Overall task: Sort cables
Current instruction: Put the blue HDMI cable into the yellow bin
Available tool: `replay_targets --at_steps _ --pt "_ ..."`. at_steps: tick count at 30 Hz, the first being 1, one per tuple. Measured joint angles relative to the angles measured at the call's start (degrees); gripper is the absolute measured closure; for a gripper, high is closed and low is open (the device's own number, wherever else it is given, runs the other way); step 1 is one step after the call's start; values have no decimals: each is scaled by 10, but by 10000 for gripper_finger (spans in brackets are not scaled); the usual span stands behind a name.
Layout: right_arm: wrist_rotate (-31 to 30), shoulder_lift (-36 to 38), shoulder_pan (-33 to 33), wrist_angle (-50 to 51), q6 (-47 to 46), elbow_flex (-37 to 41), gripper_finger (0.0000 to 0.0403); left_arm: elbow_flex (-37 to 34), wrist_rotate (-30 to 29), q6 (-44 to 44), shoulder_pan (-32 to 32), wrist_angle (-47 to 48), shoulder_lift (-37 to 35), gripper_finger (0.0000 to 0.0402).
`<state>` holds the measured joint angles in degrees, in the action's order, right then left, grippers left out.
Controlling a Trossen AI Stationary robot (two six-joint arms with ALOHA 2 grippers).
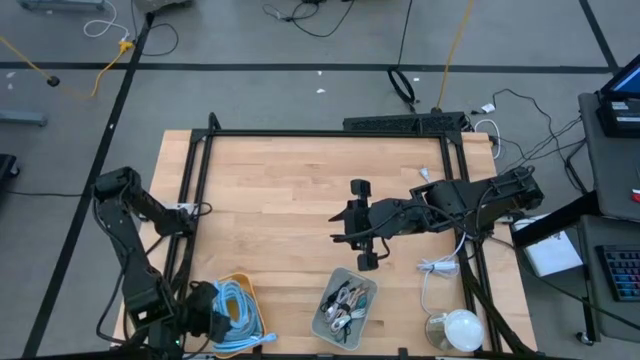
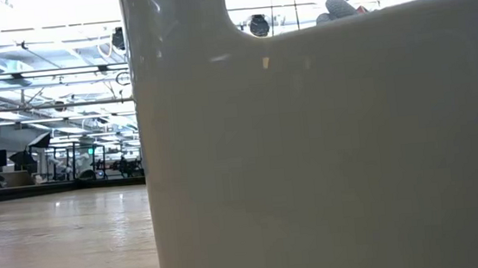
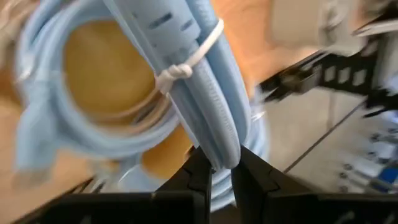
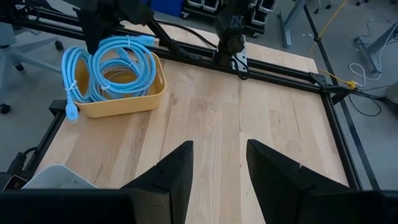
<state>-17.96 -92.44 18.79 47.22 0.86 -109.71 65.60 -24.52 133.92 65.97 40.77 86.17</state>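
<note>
Light-blue cable loops fill a yellow bin at the table's near-left; the right wrist view shows the loops too. My left gripper is at that bin and is shut on one light-blue loop bound by a white tie. Thin black, beige and grey bundles lie in a grey bin near the near edge. My right gripper hovers open over bare wood at mid-table, holding nothing. My left gripper pinches the bundled strands of the light-blue loop between its two fingers, at the loop's bent end. The fingers lie across the strands. The loop hangs over the yellow bin; whether it is lifted clear of the other loops, I cannot tell.
A black frame borders the table. A white cord with a round white object lies at the near-right corner. The grey bin's pale wall blocks most of the low view. Bare wood lies between the bins and the far edge.
</note>
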Motion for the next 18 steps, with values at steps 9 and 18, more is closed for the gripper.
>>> replay_targets --at_steps 9,18 --pt "0 0 0 0 2 0 261 0 -66 -14 0 -21 0 363" --pt "0 0 0 -6 5 0 261 0 -114 -20 2 -50 0 363"
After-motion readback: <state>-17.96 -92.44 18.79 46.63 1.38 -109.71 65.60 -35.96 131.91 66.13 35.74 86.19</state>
